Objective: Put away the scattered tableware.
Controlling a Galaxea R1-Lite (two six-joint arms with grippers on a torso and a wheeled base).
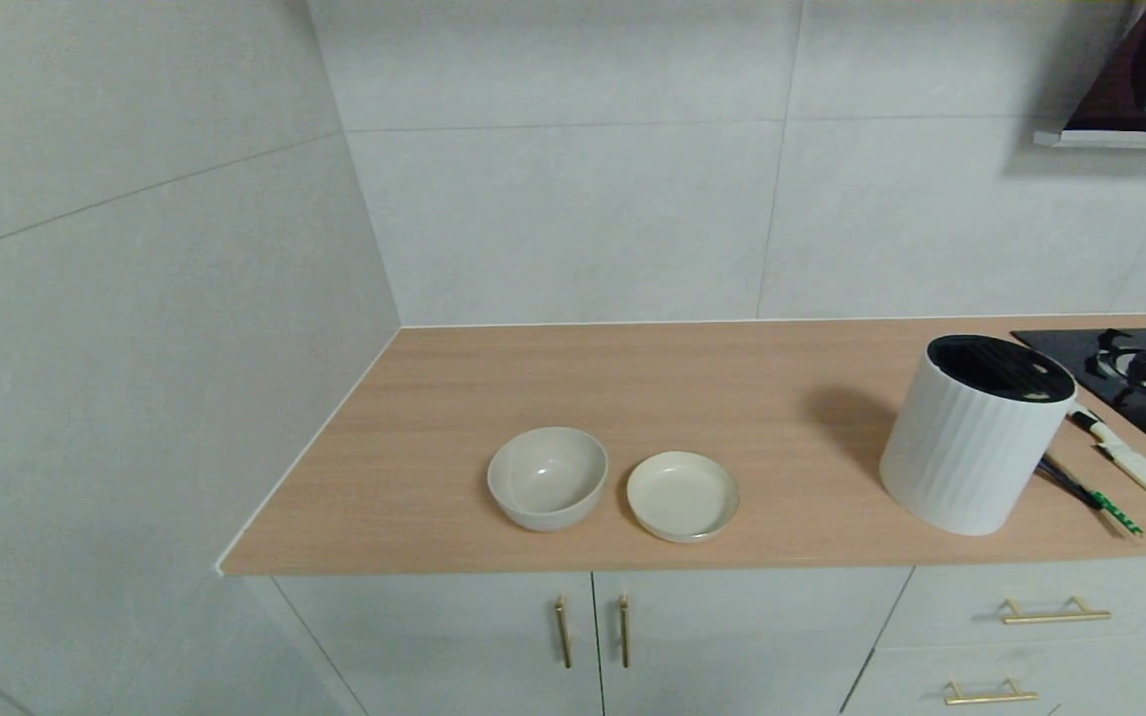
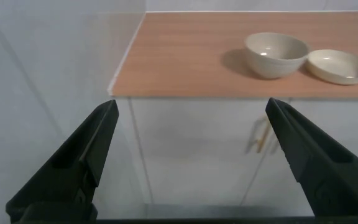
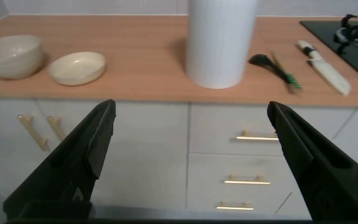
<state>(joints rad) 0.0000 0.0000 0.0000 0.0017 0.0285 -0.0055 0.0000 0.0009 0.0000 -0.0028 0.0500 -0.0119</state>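
A cream bowl and a shallow cream dish sit side by side near the front edge of the wooden counter. A white ribbed holder with a black slotted top stands to their right. Beside it lie a dark utensil with a green handle and a white-bladed knife. My left gripper hangs open above counter height, in front of the cabinet. My right gripper is likewise open, before the drawers.
A black gas hob occupies the counter's far right. Tiled walls close the left side and back. White cabinet doors with gold handles and drawers sit under the counter. A range hood hangs at upper right.
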